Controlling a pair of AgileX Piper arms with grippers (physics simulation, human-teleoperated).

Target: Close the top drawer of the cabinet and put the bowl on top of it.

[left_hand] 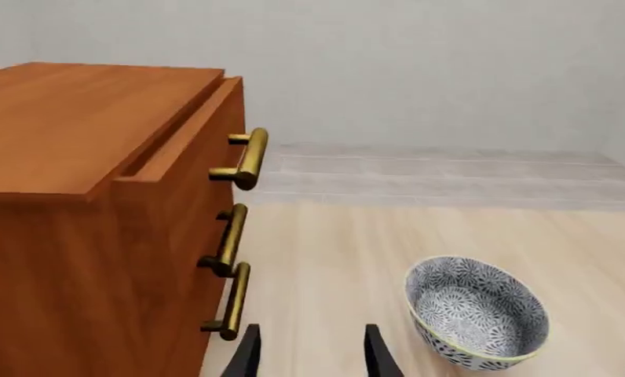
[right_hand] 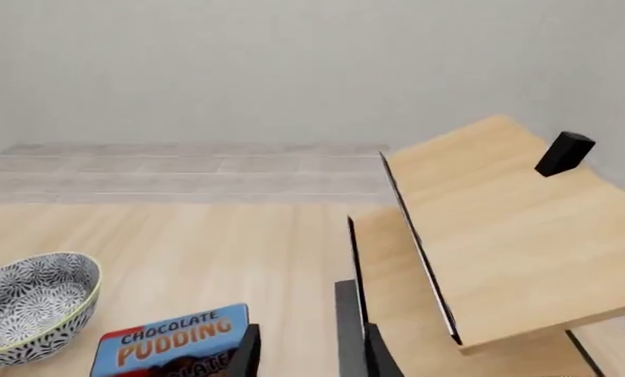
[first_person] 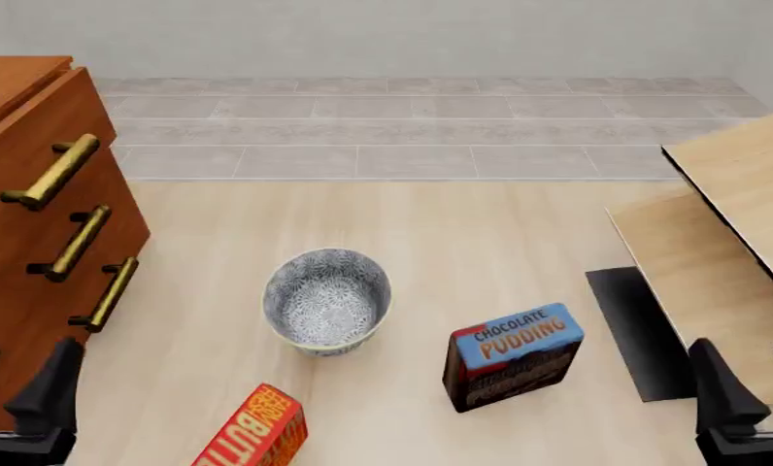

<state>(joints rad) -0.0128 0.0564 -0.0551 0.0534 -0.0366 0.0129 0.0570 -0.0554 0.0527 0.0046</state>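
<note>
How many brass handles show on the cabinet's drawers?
3, stacked down the cabinet front: one on the top drawer, which stands slightly pulled out, top handle, middle handle, bottom handle. None looks hidden.

Bowl mid-table, cabinet to its left, pudding box right and nearer.

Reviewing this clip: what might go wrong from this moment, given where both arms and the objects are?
1. The top drawer stands slightly out of the cabinet; the left hand could catch the brass handle and push crookedly.
2. The bowl is deep and round, so an edge grip might slip or tip it.
3. The pudding box and butter box stand near the bowl; a reaching arm may knock them.
</note>
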